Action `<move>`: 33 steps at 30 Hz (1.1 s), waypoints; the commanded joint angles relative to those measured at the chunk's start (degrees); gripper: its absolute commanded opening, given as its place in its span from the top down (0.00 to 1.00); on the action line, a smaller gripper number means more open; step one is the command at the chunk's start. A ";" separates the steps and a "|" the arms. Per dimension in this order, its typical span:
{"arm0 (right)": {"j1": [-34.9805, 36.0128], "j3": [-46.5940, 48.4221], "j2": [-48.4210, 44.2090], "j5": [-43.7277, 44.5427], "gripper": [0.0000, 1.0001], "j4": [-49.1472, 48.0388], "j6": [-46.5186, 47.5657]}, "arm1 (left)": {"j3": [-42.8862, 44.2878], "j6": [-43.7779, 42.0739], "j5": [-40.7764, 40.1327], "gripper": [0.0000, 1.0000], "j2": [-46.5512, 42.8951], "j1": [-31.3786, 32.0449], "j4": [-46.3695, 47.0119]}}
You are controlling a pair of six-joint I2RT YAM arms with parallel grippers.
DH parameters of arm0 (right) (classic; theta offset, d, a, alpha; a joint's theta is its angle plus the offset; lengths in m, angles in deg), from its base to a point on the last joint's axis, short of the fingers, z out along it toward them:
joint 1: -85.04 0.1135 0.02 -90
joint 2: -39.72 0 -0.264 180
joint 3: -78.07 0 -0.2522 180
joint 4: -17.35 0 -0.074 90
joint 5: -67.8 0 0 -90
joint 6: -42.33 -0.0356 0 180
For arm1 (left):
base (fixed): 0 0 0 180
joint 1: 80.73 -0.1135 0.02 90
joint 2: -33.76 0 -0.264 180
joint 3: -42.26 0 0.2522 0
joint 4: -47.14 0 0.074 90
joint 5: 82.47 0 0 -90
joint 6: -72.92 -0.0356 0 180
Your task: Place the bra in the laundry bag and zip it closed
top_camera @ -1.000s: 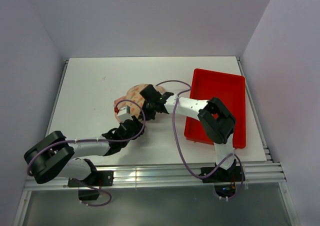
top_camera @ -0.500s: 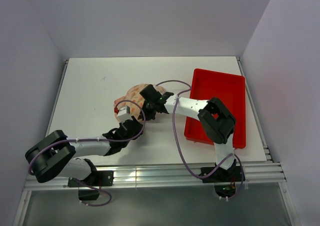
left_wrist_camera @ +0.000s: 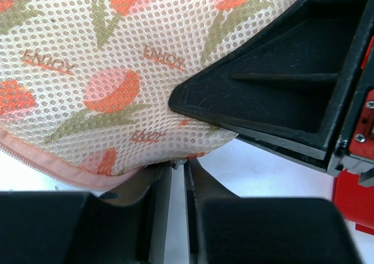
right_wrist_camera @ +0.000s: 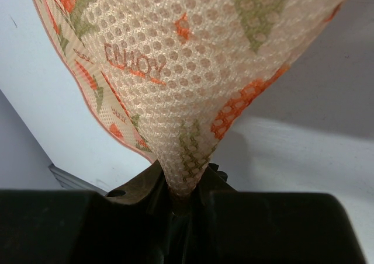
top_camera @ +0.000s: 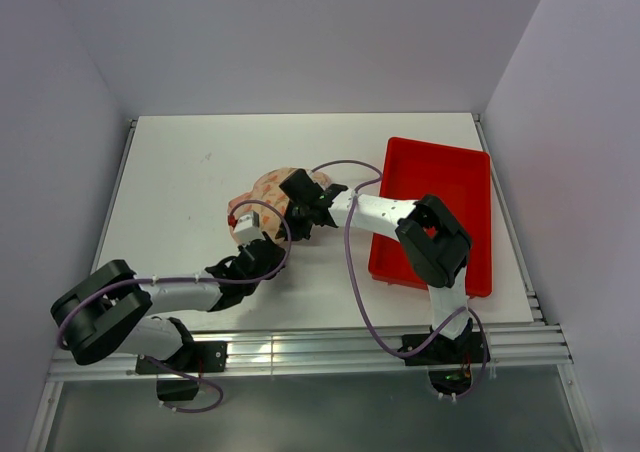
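1. Just above the left gripper point(left_wrist_camera: 177, 179) fingertips runs the pink zipper edge point(left_wrist_camera: 70, 175) of the laundry bag point(left_wrist_camera: 105, 71). The jaws stand nearly together on a small metal piece, probably the zip puller.
2. Straight ahead of the right gripper point(right_wrist_camera: 186, 185), a fold of the bag's printed mesh is clenched tight between its fingers.
3. No view shows the bra. I judge it is already inside the bag, which sits between the two grippers.
4. The step in hand looks like zipping, with the right gripper anchoring and the left working the seam.
5. Next, the left gripper should draw the puller along the seam, away from the right gripper's hold, with the fabric kept taut. A slack fold ahead of the puller could jam it.
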State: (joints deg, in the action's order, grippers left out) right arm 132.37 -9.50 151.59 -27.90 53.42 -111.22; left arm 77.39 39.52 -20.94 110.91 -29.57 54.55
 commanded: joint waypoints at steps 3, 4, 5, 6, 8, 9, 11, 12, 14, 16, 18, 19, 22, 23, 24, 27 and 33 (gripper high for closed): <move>-0.40 -0.72 -0.87 0.24 1.00 2.83 1.23 | 2.71 0.53 -3.52 0.86 1.08 0.17 0.19; -0.31 -0.72 -0.87 0.33 1.00 2.74 1.32 | 2.80 0.62 -3.61 0.87 1.34 0.17 -0.07; -0.40 -0.72 -0.87 0.51 1.00 2.83 1.41 | 2.89 0.71 -3.70 0.89 1.34 0.17 -0.25; -0.31 -0.80 -0.96 0.51 1.00 2.83 1.41 | 3.07 0.71 -3.87 0.96 1.34 0.17 -0.51; -0.40 -0.89 -1.04 0.60 1.00 3.01 1.76 | 3.16 0.71 -3.96 1.00 1.17 0.17 -0.95; -0.40 -0.98 -1.04 0.68 1.00 2.92 1.76 | 3.07 0.88 -3.96 1.00 1.08 0.17 -1.13; -0.66 -1.15 -0.87 0.68 1.00 3.01 2.29 | 2.81 1.06 -3.96 1.00 0.47 0.17 -1.91; -0.84 -1.15 -0.87 0.60 1.00 3.01 2.55 | 2.28 1.49 -3.96 1.00 -0.32 0.17 -2.18; -1.36 -0.89 -0.69 0.42 1.00 3.44 3.78 | 1.40 2.37 -4.40 1.00 -1.20 0.08 -4.71; -2.50 -0.19 -0.43 0.42 1.00 3.88 5.96 | 0.35 3.60 -4.49 1.00 -3.30 0.17 -5.87; -3.90 0.60 0.36 0.42 1.00 4.94 7.64 | -1.67 5.09 -4.58 1.00 -5.24 0.08 -7.36; -4.52 1.04 0.62 -0.19 1.00 5.12 9.22 | -2.29 5.62 -4.58 1.00 -7.16 0.08 -7.89; -5.84 2.53 2.03 -2.04 1.00 5.55 12.29 | -3.52 7.82 -4.93 1.00 -9.81 -0.44 -11.58; -5.93 2.97 2.55 -1.95 1.00 6.08 13.09 | -3.70 8.35 -4.93 1.00 -10.17 -0.62 -12.46; -6.11 3.59 2.91 -1.95 1.00 6.61 14.32 | -3.79 9.22 -4.76 1.00 -10.95 -0.79 -13.86; -6.72 5.17 3.87 -2.48 1.00 7.84 16.34 | -4.40 11.59 -5.45 1.00 -12.01 -1.32 -16.06; -8.74 11.31 7.39 -0.29 1.00 12.49 24.86 | -7.74 17.04 -3.88 1.00 -15.78 -5.18 -20.46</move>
State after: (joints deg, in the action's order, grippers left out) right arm 127.52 -1.69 156.38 -36.71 60.13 -95.04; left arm 72.36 52.20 -22.42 97.64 -32.65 41.37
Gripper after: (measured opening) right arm 0.186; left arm 0.022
